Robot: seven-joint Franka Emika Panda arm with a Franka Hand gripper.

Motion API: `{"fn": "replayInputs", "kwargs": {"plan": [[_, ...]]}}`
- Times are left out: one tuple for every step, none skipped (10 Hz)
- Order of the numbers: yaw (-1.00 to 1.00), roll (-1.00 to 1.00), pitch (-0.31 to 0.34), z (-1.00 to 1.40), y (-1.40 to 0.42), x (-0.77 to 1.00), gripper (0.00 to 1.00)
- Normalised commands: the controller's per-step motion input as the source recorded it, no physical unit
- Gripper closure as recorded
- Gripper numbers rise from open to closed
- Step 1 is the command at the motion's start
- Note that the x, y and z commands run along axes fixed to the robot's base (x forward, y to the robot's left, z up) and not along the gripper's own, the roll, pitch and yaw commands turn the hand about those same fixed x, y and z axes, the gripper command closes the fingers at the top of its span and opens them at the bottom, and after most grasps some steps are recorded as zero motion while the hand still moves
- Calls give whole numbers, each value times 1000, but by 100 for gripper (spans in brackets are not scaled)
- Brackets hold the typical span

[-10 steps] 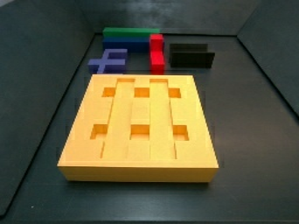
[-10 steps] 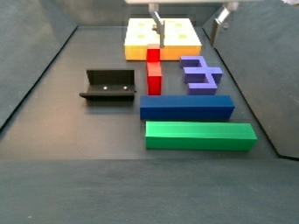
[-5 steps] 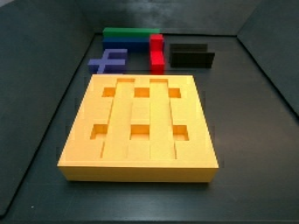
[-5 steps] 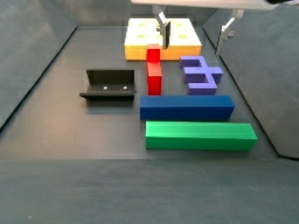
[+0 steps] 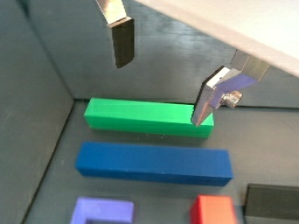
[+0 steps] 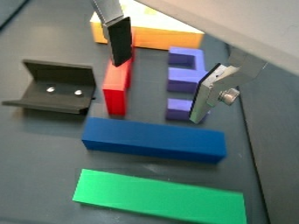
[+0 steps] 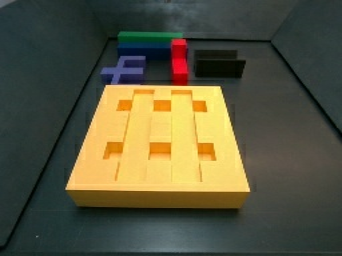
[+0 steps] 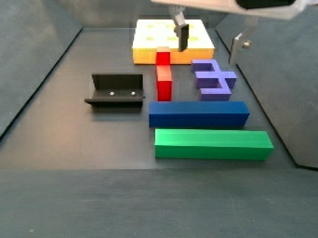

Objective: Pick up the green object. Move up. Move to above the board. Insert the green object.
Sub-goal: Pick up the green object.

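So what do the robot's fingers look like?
The gripper has two flat silver plates for fingers, each with a dark pad on the inner face. In a wrist view, one finger has a small round silver bolt sticking out of its side. Above them sits a pale, whitish body, seen at the edge of a side view. No cables or markings show.

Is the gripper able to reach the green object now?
Probably yes. The gripper is open and empty above the pieces, and the green object lies flat with its top free, close beside the blue bar.
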Motion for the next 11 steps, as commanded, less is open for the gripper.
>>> {"fn": "replayInputs", "kwargs": {"plan": [[-566, 0, 50, -263, 471, -51, 0], [-574, 0, 56, -334, 477, 0, 0], [-546, -14, 46, -389, 494, 0, 0], [-840, -63, 0, -369, 154, 151, 0], [-957, -114, 0, -414, 0, 123, 0], [-917, -146, -40, -377, 0, 106, 0], [-889, -174, -87, -351, 0, 54, 0], [-806, -257, -163, -300, 0, 51, 0], [-646, -343, -111, -343, 83, 43, 0], [-611, -267, -70, -260, 177, 97, 0], [-563, -409, -243, -183, 137, 154, 0]]}}
